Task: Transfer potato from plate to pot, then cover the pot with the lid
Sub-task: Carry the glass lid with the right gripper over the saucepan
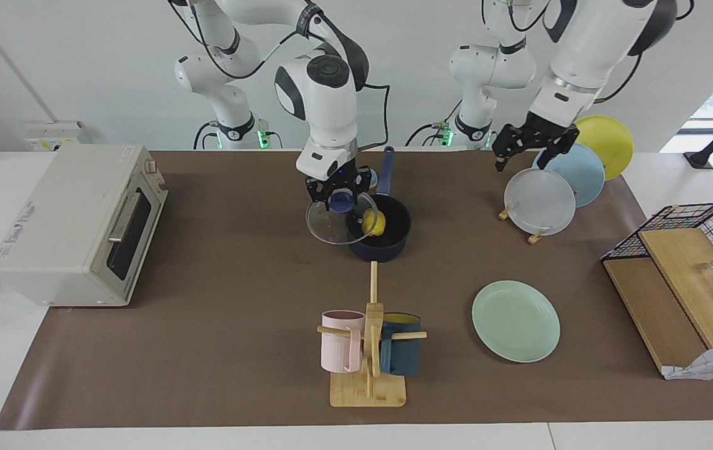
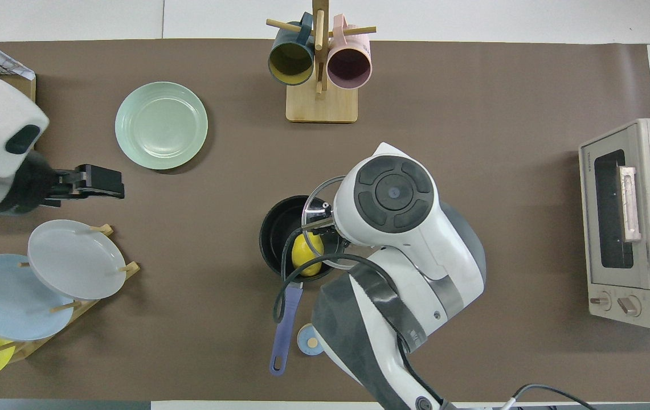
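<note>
The right gripper (image 1: 339, 189), clamped on the lid (image 1: 332, 219)'s knob, holds it overlapping the pot (image 1: 385, 229)'s rim, off-centre toward the right arm's end. The potato (image 1: 375, 223) sits inside. The left gripper (image 1: 534, 143) moves with fingers spread, empty, over the plate rack (image 1: 522, 215).

A bright yellow lumpy potato (image 1: 373, 223) lies in a dark navy-blue saucepan with a black interior (image 1: 393, 240). A round clear glass lid (image 1: 325, 225) carries a blue knob. The round flat plate (image 1: 515, 320) is pale mint-green, on plain brown table covering (image 1: 219, 350).
</note>
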Controlling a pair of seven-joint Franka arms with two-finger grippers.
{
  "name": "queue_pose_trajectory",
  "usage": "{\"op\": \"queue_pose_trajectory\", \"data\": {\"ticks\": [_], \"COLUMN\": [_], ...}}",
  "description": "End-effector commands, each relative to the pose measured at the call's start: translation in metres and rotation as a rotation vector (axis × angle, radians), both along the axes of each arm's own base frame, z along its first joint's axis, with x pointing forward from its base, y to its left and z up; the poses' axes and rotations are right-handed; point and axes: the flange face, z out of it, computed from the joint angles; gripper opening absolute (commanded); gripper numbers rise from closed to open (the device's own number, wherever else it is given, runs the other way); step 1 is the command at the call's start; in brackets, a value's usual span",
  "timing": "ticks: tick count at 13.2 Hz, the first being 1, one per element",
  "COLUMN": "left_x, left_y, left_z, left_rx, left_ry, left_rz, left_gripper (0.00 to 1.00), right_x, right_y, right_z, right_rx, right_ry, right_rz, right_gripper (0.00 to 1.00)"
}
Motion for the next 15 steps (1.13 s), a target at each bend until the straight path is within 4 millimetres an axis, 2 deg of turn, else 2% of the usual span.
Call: {"op": "queue_pose_trajectory", "data": {"ticks": [1, 2, 3, 5, 6, 7, 11, 13, 15], "left_x": [0.005, 0.003, 0.001, -0.003, -0.01, -0.013, -0.007, -0.003, 0.002], "left_y": [0.058, 0.072, 0.074, 0.072, 0.067, 0.064, 0.062, 0.06, 0.057], "left_z": [0.005, 0.008, 0.01, 0.015, 0.025, 0.027, 0.019, 0.014, 0.016], "left_rx": [0.021, 0.022, 0.023, 0.026, 0.077, 0.083, 0.087, 0.088, 0.089], "left_ry": [-0.004, -0.011, -0.011, 0.018, 0.048, 0.061, 0.079, 0.085, 0.085], "left_rz": [-0.079, -0.093, -0.09, -0.096, -0.12, -0.125, -0.144, -0.148, -0.153], "left_gripper": [1.0, 1.0, 1.0, 1.0, 1.0, 1.0, 1.0, 1.0, 1.0], "right_x": [0.002, 0.003, 0.003, 0.006, 0.012, 0.008, 0.008, 0.006, -0.01], "right_y": [0.065, 0.069, 0.069, 0.074, 0.068, 0.074, 0.079, 0.08, 0.097], "right_z": [-0.005, -0.011, -0.014, -0.018, -0.024, -0.03, -0.044, -0.043, -0.047], "right_rx": [-0.015, -0.029, -0.032, -0.02, -0.017, -0.021, -0.02, -0.026, -0.031], "right_ry": [0.015, 0.018, 0.019, 0.01, 0.01, 0.014, 0.011, 0.018, 0.022], "right_rz": [-0.055, -0.054, -0.053, -0.059, -0.072, -0.063, -0.057, -0.054, -0.035], "right_gripper": [0.0, 0.0, 0.0, 0.0, 0.0, 0.0, 0.0, 0.0, 0.0]}}
